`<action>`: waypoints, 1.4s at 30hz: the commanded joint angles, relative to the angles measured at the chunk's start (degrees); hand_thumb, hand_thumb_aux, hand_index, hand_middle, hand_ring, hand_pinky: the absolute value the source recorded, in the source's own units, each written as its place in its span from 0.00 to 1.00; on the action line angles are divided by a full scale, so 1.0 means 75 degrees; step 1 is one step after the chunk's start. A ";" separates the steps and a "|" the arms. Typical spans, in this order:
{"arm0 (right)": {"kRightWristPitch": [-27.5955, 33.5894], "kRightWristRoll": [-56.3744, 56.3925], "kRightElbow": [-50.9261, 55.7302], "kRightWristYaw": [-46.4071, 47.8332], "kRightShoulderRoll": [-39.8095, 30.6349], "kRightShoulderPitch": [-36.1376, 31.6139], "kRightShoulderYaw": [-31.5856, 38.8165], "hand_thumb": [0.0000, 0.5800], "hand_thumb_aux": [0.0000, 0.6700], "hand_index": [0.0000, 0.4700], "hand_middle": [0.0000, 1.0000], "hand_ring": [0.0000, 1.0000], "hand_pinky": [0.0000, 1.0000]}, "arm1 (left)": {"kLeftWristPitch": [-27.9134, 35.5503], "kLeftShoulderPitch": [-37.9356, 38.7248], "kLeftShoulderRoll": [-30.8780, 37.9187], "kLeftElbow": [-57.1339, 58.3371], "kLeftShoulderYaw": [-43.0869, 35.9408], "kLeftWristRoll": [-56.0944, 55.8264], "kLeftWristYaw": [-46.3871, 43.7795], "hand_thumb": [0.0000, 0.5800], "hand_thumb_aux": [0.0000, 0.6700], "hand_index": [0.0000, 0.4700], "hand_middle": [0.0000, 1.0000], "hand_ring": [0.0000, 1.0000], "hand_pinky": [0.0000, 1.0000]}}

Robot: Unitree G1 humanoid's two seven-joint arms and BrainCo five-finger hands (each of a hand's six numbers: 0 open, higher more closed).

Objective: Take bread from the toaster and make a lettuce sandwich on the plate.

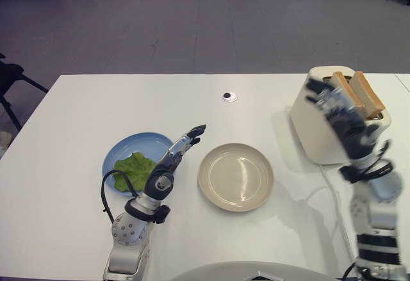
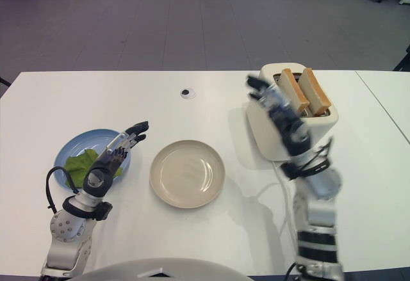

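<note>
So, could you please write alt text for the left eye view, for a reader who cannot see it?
The right robot hand, open, is raised beside a white toaster holding two bread slices on a white table. An empty beige plate sits mid-table; the left robot hand, open, hovers by a blue plate with lettuce.

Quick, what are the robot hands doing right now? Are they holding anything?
Left robot hand: open, holding nothing, by the blue plate.
Right robot hand: open, holding nothing, up beside the bread in the toaster.
</note>
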 commanded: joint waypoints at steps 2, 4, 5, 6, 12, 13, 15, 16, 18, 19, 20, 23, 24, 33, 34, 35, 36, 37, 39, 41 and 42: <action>0.0588 -0.1169 0.0563 -0.0759 -0.1262 -0.0904 -0.0885 0.00 0.00 0.00 0.00 0.00 0.00 | 0.0079 -0.0005 -0.0055 0.0065 -0.0081 0.0079 -0.0020 0.00 0.00 0.00 0.00 0.00 0.00; 0.0761 -0.1905 0.0912 -0.1093 -0.1653 -0.0928 -0.0973 0.00 0.00 0.00 0.00 0.00 0.00 | 0.0077 -0.0034 -0.0062 0.0096 -0.0091 0.0084 -0.0034 0.00 0.00 0.00 0.00 0.00 0.00; 0.0847 -0.2125 0.1073 -0.1207 -0.1796 -0.0909 -0.1020 0.00 0.00 0.00 0.00 0.00 0.00 | 0.0080 -0.0050 -0.0064 0.0108 -0.0097 0.0086 -0.0042 0.00 0.00 0.00 0.00 0.00 0.00; 0.0879 -0.2288 0.1257 -0.1302 -0.1904 -0.0900 -0.1058 0.00 0.00 0.00 0.00 0.00 0.00 | 0.0082 -0.0060 -0.0066 0.0116 -0.0101 0.0086 -0.0048 0.00 0.00 0.00 0.00 0.00 0.00; 0.0650 -0.3897 0.2650 -0.2230 -0.2533 -0.0710 -0.0810 0.00 0.00 0.00 0.00 0.00 0.00 | 0.0028 -0.0114 -0.0071 0.0238 -0.0114 0.0073 -0.0105 0.00 0.00 0.00 0.00 0.00 0.00; 0.0524 -0.4404 0.2915 -0.2534 -0.2693 -0.0680 -0.0667 0.00 0.00 0.00 0.00 0.00 0.00 | 0.0023 -0.0127 -0.0081 0.0257 -0.0120 0.0081 -0.0109 0.00 0.00 0.00 0.00 0.00 0.00; 0.0366 -0.4948 0.3312 -0.2875 -0.2848 -0.0686 -0.0446 0.00 0.00 0.00 0.00 0.00 0.00 | 0.0016 -0.0135 -0.0098 0.0272 -0.0125 0.0090 -0.0114 0.00 0.00 0.00 0.00 0.00 0.00; 0.0324 -0.5084 0.3446 -0.2984 -0.2879 -0.0705 -0.0358 0.00 0.00 0.00 0.00 0.00 0.00 | 0.0014 -0.0137 -0.0102 0.0275 -0.0126 0.0090 -0.0119 0.00 0.00 0.00 0.00 0.00 0.00; 0.0205 -0.5267 0.3738 -0.3186 -0.2948 -0.0759 -0.0217 0.26 0.14 0.14 0.00 0.00 0.00 | 0.0019 -0.0153 -0.0111 0.0282 -0.0141 0.0093 -0.0128 0.00 0.00 0.00 0.00 0.00 0.00; 0.0165 -0.5290 0.3839 -0.3238 -0.2969 -0.0782 -0.0172 0.32 0.17 0.17 0.00 0.00 0.00 | 0.0019 -0.0157 -0.0114 0.0284 -0.0146 0.0092 -0.0131 0.00 0.00 0.00 0.00 0.00 0.00; 0.0147 -0.5300 0.3928 -0.3265 -0.2983 -0.0800 -0.0122 0.46 0.27 0.27 0.00 0.00 0.00 | 0.0017 -0.0158 -0.0115 0.0287 -0.0148 0.0089 -0.0134 0.00 0.00 0.00 0.00 0.00 0.00; 0.0088 -0.5360 0.4128 -0.3340 -0.2997 -0.0807 0.0039 0.75 0.50 0.50 0.00 0.00 0.00 | 0.0015 -0.0172 -0.0116 0.0300 -0.0151 0.0074 -0.0151 0.00 0.00 0.00 0.00 0.00 0.00; 0.0079 -0.5353 0.4158 -0.3356 -0.3005 -0.0796 0.0086 0.77 0.52 0.52 0.00 0.00 0.00 | 0.0017 -0.0184 -0.0115 0.0309 -0.0155 0.0070 -0.0158 0.00 0.00 0.00 0.00 0.00 0.00; 0.0105 -0.5209 0.4112 -0.3355 -0.3003 -0.0757 0.0319 0.76 0.51 0.51 0.00 0.00 0.00 | 0.0010 -0.0186 -0.0120 0.0319 -0.0157 0.0062 -0.0180 0.00 0.00 0.00 0.00 0.00 0.00; 0.0113 -0.5188 0.4094 -0.3343 -0.3000 -0.0750 0.0334 0.77 0.52 0.52 0.00 0.00 0.00 | 0.0011 -0.0177 -0.0116 0.0307 -0.0154 0.0060 -0.0179 0.00 0.00 0.00 0.00 0.00 0.00; 0.0120 -0.5164 0.4088 -0.3324 -0.2992 -0.0748 0.0346 0.80 0.55 0.55 0.00 0.00 0.00 | 0.0012 -0.0171 -0.0114 0.0298 -0.0152 0.0057 -0.0180 0.00 0.00 0.00 0.00 0.00 0.00; 0.0113 -0.5147 0.4085 -0.3322 -0.2984 -0.0748 0.0355 0.85 0.61 0.61 0.00 0.00 0.00 | 0.0012 -0.0168 -0.0113 0.0293 -0.0151 0.0055 -0.0181 0.00 0.00 0.00 0.00 0.00 0.00; 0.0104 -0.5132 0.4075 -0.3329 -0.2972 -0.0751 0.0357 0.89 0.66 0.66 0.00 0.00 0.00 | 0.0011 -0.0167 -0.0113 0.0293 -0.0151 0.0055 -0.0181 0.00 0.00 0.00 0.00 0.00 0.00; 0.0099 -0.5090 0.4017 -0.3361 -0.2955 -0.0761 0.0361 1.00 1.00 1.00 0.00 0.00 0.00 | 0.0010 -0.0161 -0.0108 0.0287 -0.0146 0.0057 -0.0181 0.00 0.00 0.00 0.00 0.00 0.00; 0.0090 -0.5033 0.3956 -0.3416 -0.2925 -0.0778 0.0349 1.00 1.00 1.00 0.00 0.00 0.00 | 0.0011 -0.0157 -0.0102 0.0280 -0.0141 0.0063 -0.0180 0.00 0.00 0.00 0.00 0.00 0.00; 0.0092 -0.4999 0.3930 -0.3436 -0.2908 -0.0789 0.0337 1.00 1.00 1.00 0.00 0.00 0.00 | 0.0010 -0.0156 -0.0100 0.0278 -0.0140 0.0068 -0.0180 0.00 0.00 0.00 0.00 0.00 0.00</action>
